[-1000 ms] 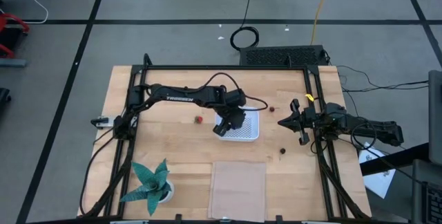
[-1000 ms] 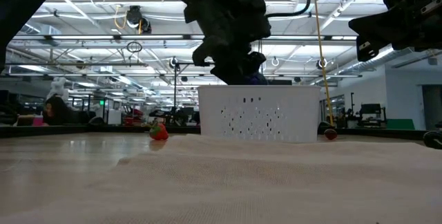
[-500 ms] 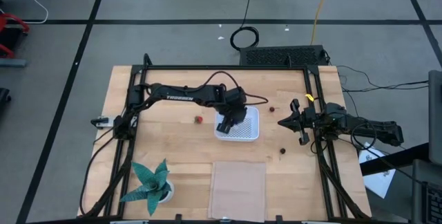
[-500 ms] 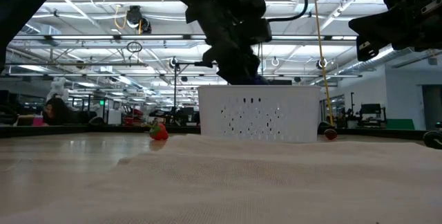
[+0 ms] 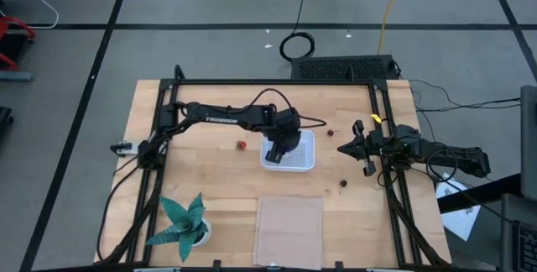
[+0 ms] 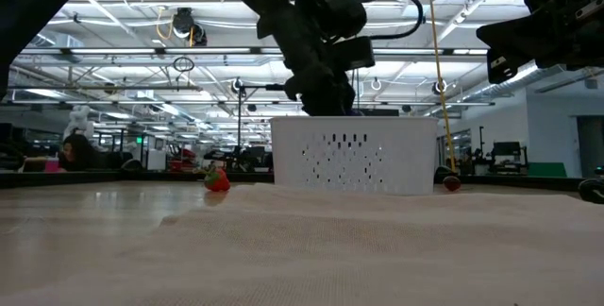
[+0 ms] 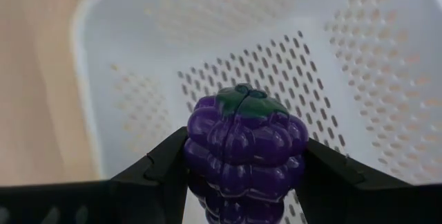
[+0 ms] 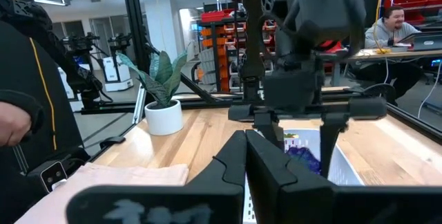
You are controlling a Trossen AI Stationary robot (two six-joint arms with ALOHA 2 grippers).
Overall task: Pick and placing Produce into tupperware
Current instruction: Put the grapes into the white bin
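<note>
The left hand (image 7: 242,175) grips the purple toy grapes (image 7: 243,144) between its fingers, just above the floor of the white container (image 5: 295,162), near its middle. Let go from here, the grapes could bounce or roll, though the walls should keep them in. On lifting out, the hand might catch the rim and drag the light container. The right hand (image 5: 345,148) waits clenched and empty at the table's (image 5: 210,180) right edge.
</note>
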